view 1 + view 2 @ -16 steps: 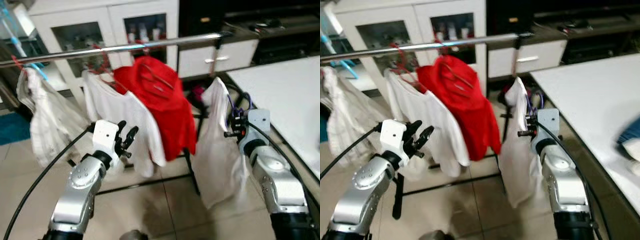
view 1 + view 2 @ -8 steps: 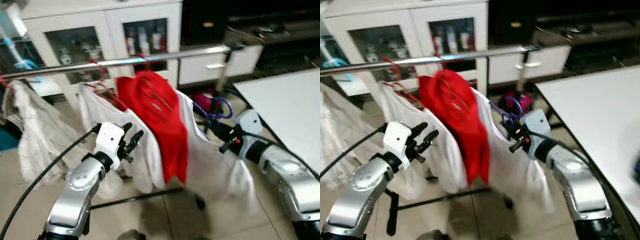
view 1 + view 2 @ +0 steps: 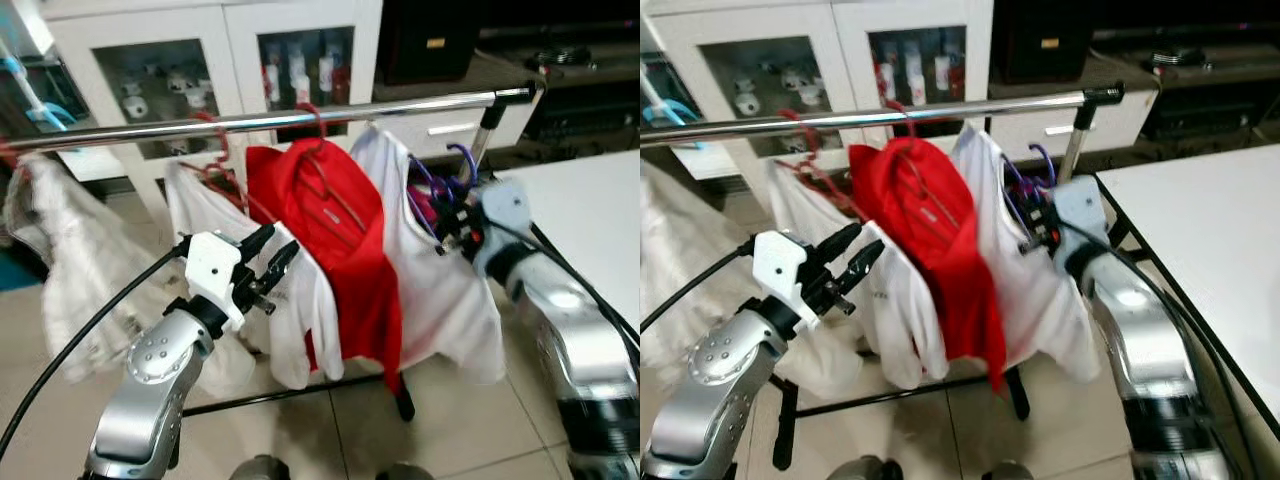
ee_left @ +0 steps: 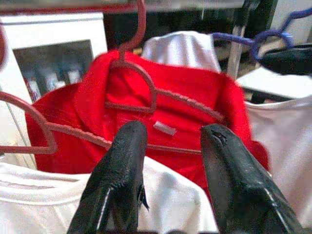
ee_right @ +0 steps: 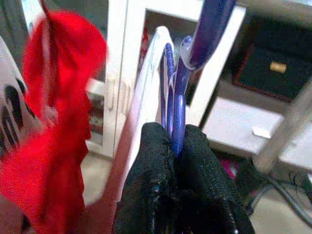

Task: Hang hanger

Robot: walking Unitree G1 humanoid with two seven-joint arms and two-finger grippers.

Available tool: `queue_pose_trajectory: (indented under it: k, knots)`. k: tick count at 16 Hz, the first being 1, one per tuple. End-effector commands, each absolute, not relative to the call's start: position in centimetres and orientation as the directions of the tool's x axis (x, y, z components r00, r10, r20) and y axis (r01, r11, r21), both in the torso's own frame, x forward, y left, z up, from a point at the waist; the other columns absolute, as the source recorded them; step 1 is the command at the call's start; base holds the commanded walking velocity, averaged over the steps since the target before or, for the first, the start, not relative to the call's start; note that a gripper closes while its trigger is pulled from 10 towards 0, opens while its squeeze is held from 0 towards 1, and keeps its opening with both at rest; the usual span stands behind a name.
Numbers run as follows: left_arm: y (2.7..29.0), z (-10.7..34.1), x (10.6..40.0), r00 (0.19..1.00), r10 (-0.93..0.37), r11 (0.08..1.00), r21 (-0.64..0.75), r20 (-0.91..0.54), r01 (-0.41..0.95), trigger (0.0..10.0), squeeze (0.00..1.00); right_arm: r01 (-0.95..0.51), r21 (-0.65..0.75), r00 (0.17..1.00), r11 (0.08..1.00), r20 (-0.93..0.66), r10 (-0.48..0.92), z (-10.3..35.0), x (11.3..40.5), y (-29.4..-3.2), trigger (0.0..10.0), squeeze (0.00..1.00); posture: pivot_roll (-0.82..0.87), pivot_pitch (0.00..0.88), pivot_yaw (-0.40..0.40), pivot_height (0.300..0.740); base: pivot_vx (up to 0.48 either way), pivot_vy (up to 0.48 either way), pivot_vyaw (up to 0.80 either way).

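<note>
A purple hanger (image 3: 441, 186) carries a white garment (image 3: 445, 295), and my right gripper (image 3: 447, 224) is shut on the hanger's neck (image 5: 176, 105). Its hook (image 3: 463, 153) sits just below the silver rail (image 3: 250, 121), near the rail's right end; I cannot tell whether it touches. The garment hangs right beside a red shirt (image 3: 335, 230) on a red hanger. My left gripper (image 3: 272, 262) is open and holds nothing, raised in front of a white shirt (image 3: 215, 210) and pointing at the red shirt (image 4: 165, 105).
Another white garment (image 3: 60, 260) hangs at the rail's left end. The rack's post (image 3: 487, 125) stands at the right, its base bar on the tiled floor. A white glass-door cabinet (image 3: 150, 60) stands behind; a white table (image 3: 600, 200) is at the right.
My right arm has lifted the purple hanger and white garment up and leftward, from low beside the rack to just under the rail next to the red shirt. The left gripper stayed open.
</note>
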State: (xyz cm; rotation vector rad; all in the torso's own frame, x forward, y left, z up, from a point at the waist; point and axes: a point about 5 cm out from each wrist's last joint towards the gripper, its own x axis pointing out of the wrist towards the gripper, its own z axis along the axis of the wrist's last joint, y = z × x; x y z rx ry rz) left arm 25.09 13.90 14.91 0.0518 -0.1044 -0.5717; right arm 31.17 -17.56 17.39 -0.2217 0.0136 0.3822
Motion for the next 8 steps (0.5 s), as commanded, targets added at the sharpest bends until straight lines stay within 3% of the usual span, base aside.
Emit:
queue_pose_trajectory:
  k: [1,4,8]
  knots:
    - [13.8,14.9,24.8,0.827,-0.557,0.830,0.072,0.079,0.553,10.0,0.00,-0.362,-0.230,0.928,0.903,0.003,0.373,18.5,31.8,-17.0,10.0,0.00,-0.06,0.092,0.026,0.740,0.000,0.000,0.00]
    - [13.2,15.4,24.5,0.768,-0.636,0.772,0.083,0.079,0.630,10.0,0.00,-0.242,-0.202,0.969,0.949,0.004,0.248,19.6,34.8,-17.1,10.0,0.00,-0.05,0.090,0.028,0.740,0.000,0.000,0.00]
    - [11.9,16.9,24.0,0.679,-0.723,0.689,0.065,0.126,0.722,10.0,0.00,-0.211,-0.222,0.977,0.952,-0.035,0.209,20.4,37.6,-16.8,10.0,0.00,-0.05,0.089,0.032,0.740,0.000,0.000,0.00]
